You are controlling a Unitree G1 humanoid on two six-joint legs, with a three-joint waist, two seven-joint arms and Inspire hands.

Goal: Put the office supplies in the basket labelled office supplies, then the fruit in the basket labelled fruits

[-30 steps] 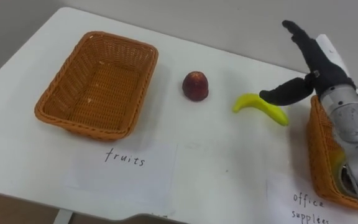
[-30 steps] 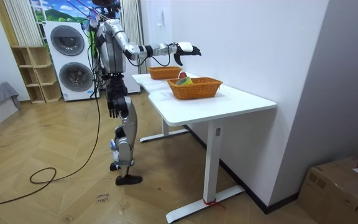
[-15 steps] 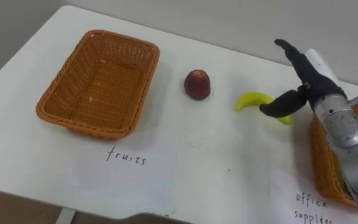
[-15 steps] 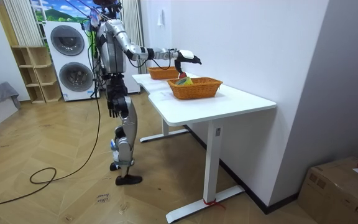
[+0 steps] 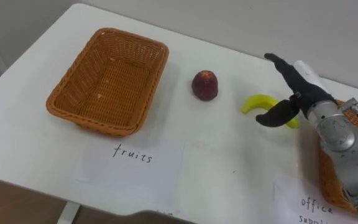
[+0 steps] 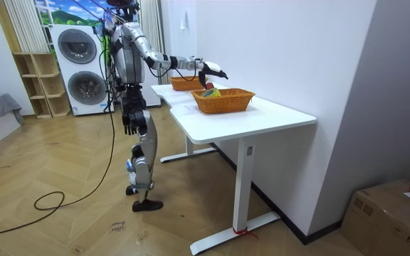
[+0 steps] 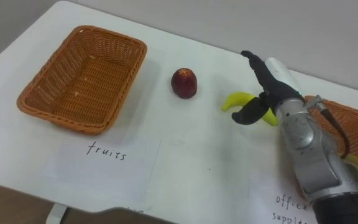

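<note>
Now the right hand (image 5: 298, 88) hovers spread and relaxed right over the banana (image 5: 253, 102), gripping nothing. The apple (image 5: 204, 85) is left of it across bare table (image 5: 229, 155). The fruit basket (image 5: 89, 121) is farther left, the office basket (image 7: 353, 118) just behind the wrist.

two baskets (image 7: 79, 74) (image 7: 355, 126), one apple (image 7: 184, 83), one banana (image 7: 234, 99)

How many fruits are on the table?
2. The red apple lies right of the fruits basket; the yellow banana lies further right, partly behind the right hand. The office supplies basket is partly cut off, so more may hide there.
</note>
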